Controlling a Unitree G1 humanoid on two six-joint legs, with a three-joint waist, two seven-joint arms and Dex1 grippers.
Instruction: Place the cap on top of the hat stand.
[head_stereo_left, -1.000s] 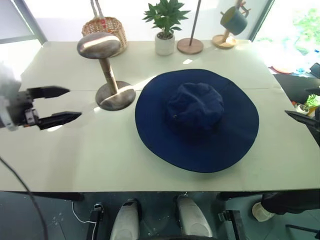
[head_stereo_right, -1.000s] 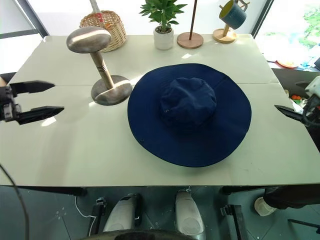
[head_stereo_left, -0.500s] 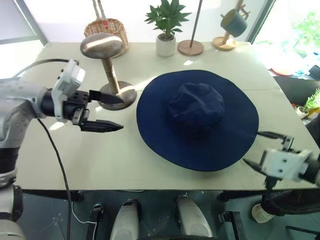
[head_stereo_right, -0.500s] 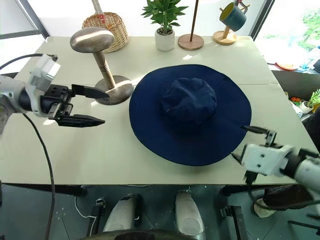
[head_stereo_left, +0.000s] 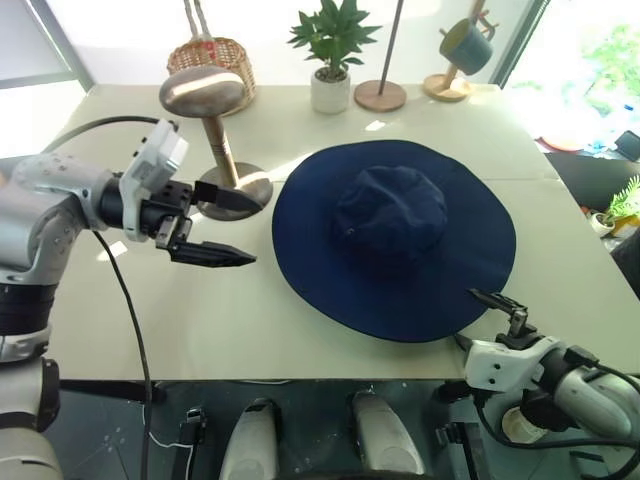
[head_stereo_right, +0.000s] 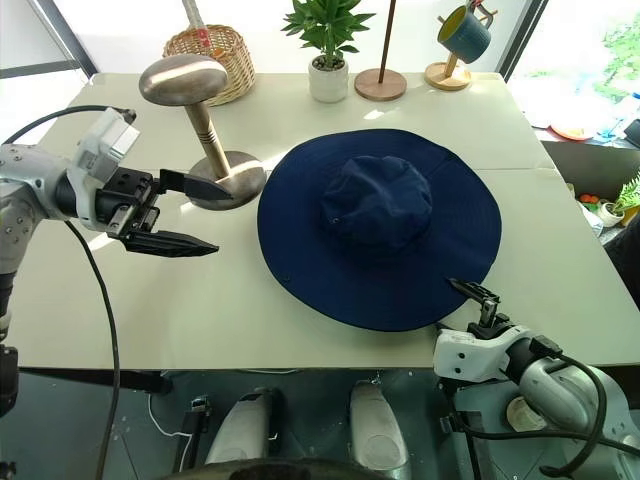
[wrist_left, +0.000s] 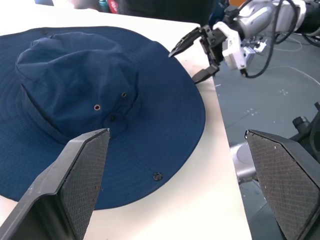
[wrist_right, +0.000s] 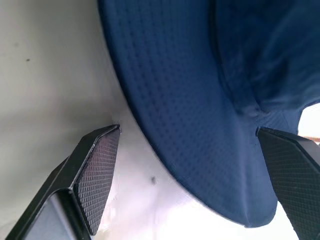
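Cap (head_stereo_left: 393, 240) is lying flat in the middle of the surface (head_stereo_left: 240, 310), crown up, with the stand (head_stereo_left: 212, 140) just beside its brim on the robot's left, bare on top. In the eye views, the left pincer (head_stereo_left: 225, 225) is hanging wide open and empty near the stand's base, pointing at the brim, likely preparing a two-sided lift. The right pincer (head_stereo_right: 465, 300) is sitting at the near brim edge. Its wrist view is showing the fingers (wrist_right: 95, 175) spread wide around that edge, gripping nothing. The left wrist view is framing the cap between open fingers (wrist_left: 80, 175).
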